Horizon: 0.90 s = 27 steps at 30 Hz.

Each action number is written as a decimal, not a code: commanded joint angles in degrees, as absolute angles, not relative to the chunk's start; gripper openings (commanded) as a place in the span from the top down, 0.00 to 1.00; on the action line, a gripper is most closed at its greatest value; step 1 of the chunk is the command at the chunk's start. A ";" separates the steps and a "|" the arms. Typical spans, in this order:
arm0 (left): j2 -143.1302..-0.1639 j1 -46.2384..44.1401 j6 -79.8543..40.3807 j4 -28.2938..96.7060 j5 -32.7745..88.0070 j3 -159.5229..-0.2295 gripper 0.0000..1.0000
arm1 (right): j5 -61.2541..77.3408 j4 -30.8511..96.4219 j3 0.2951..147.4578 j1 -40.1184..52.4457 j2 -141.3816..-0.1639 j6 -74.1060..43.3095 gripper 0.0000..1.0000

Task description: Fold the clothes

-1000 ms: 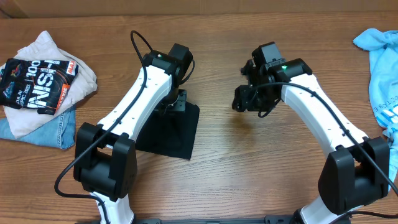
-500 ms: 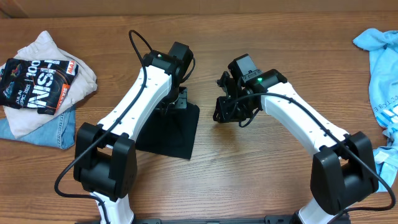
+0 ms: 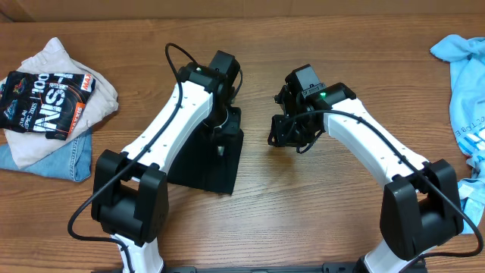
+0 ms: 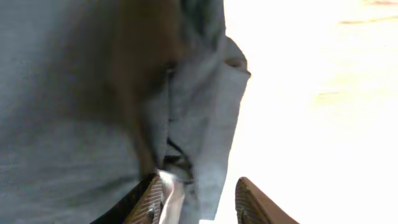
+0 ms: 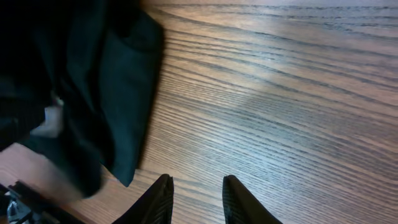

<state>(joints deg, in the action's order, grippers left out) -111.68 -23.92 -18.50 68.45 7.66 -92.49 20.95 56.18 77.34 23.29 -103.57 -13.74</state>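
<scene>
While the large plain black soft-fabric shirt [image 3: 216,163] lies as a compact, roughly rectangular bundle on the brown wooden table [image 3: 318,212], partly under the L arm's wrist, 2 grippers are noted close by.

L gripper [image 4: 203,182]: jaws partly apart, straddling the bundle's rumpled edge, i.e. the one facing the R arm. 1 finger is seen over fabric, the other over bare table. Nothing is seen clamped.

R gripper [image 5: 198,180]: jaws narrowly apart, bare wood between them, nothing held. It is positioned just beside the shirt's edge, not touching.

Step in hand, as judged: late stage, approx. final fold laid, with the edge awaiting tidying. Task is assessed as nearly complete, but that edge is not yet flat.

Next move, as judged: L gripper is to be lifted straight clear so that no layer is dragged open. The bunched edge is then to be pressed or tucked flush. Snagging of loose fabric on the fingers is flagged as the main risk.
</scene>
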 commanded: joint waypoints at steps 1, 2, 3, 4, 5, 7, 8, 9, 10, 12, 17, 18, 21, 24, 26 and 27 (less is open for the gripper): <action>-111.98 -24.03 -15.38 68.34 10.31 -92.36 0.58 | 20.14 56.03 77.19 23.07 -103.59 -14.17 0.70; -111.98 -24.01 -15.40 68.34 10.11 -92.36 0.58 | 20.14 56.03 77.19 23.07 -103.59 -14.17 0.70; -111.98 -24.01 -15.40 68.29 10.02 -92.36 0.58 | 19.97 56.03 77.19 23.07 -103.59 -14.17 0.70; -111.98 -24.01 -15.40 68.27 9.74 -92.36 0.58 | 19.62 56.07 77.19 23.07 -103.59 -14.17 0.70; -111.98 -24.01 -15.42 68.27 9.15 -92.36 0.58 | 19.20 56.12 77.19 23.07 -103.59 -14.17 0.70; -111.96 -24.01 -15.42 68.27 7.07 -92.38 0.58 | 18.90 56.23 77.19 23.07 -103.59 -14.17 0.70; -111.96 -24.01 -15.44 68.25 6.00 -92.40 0.59 | 18.90 56.25 77.19 23.07 -103.59 -14.17 0.69; -111.96 -24.01 -15.44 68.16 4.45 -92.42 0.59 | 18.90 56.25 77.19 23.07 -103.59 -14.17 0.69; -111.96 -23.99 -15.81 68.05 0.54 -92.42 0.61 | 18.92 56.27 77.19 23.07 -103.59 -14.17 0.69; -111.96 -23.90 -18.17 68.05 -5.30 -92.42 0.62 | 19.14 56.42 77.19 23.07 -103.59 -13.56 0.69; -111.96 -22.20 -19.29 64.27 -12.01 -92.42 0.61 | 24.47 57.41 77.19 23.70 -103.59 -8.62 0.69; -111.96 -21.71 -19.27 63.07 -12.29 -92.42 0.60 | 25.89 57.39 77.19 24.08 -103.59 -8.27 0.69; -111.96 -19.55 -19.27 58.30 -12.58 -92.42 0.52 | 27.35 57.32 77.19 25.80 -103.59 -8.01 0.69; -112.07 -17.06 -19.25 53.93 -12.43 -92.40 0.48 | 27.57 57.06 77.19 28.77 -103.59 -6.76 0.69; -112.22 -15.14 -19.18 51.99 -11.97 -92.38 0.47 | 27.59 56.23 77.19 31.16 -103.59 -6.76 0.69; -112.25 -14.39 -19.09 51.48 -11.77 -92.33 0.47 | 27.62 55.88 77.19 32.08 -103.59 -6.76 0.69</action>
